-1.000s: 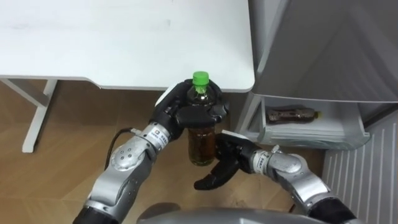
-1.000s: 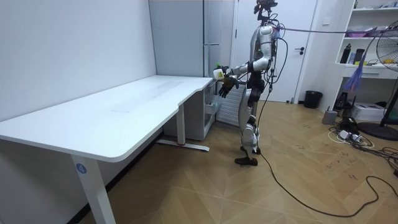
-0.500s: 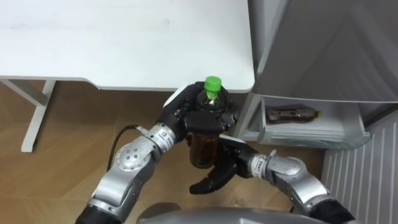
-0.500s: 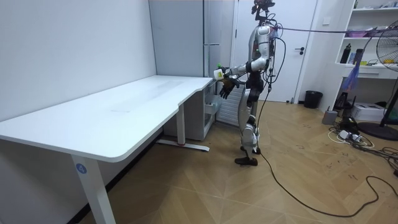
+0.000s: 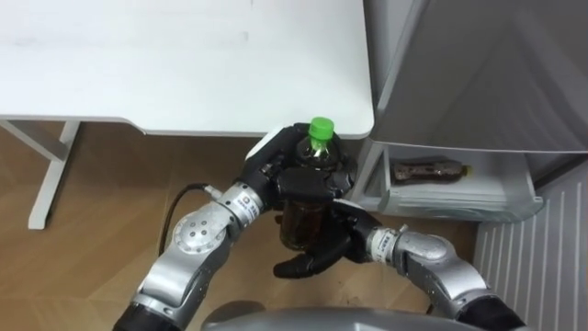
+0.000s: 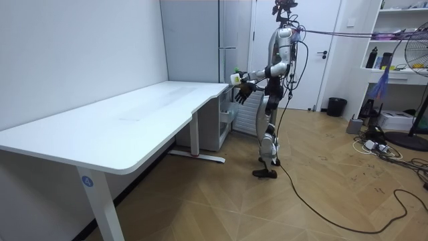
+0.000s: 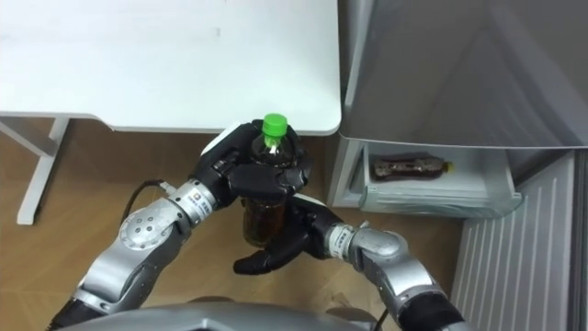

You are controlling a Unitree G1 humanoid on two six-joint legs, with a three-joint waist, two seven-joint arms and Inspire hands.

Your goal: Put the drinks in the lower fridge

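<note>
A room with a wood floor (image 5: 92, 211) holds a long white surface (image 5: 184, 64), and at its far end stands a tall grey fridge (image 5: 478, 64). In the room view the robot stands upright at that corner, facing the fridge, with both forearms raised in front of its chest. The fridge's lower drawer (image 5: 459, 200) is pulled out, and a dark drink bottle (image 5: 427, 170) lies on its side in it.

The left arm comes up from the lower left, bent at the elbow. The left hand (image 5: 276, 175) has its fingers curled round the shoulder of a tea bottle (image 5: 299, 221). The bottle is held upright in the air, just off the surface's corner and near the drawer.

The right hand (image 5: 322, 256) lies low beside the bottle's base with its fingers loosely spread and holding nothing. It seems to touch the base, though the view does not settle this. The green cap (image 5: 320, 127) stands clear above the left hand.
</note>
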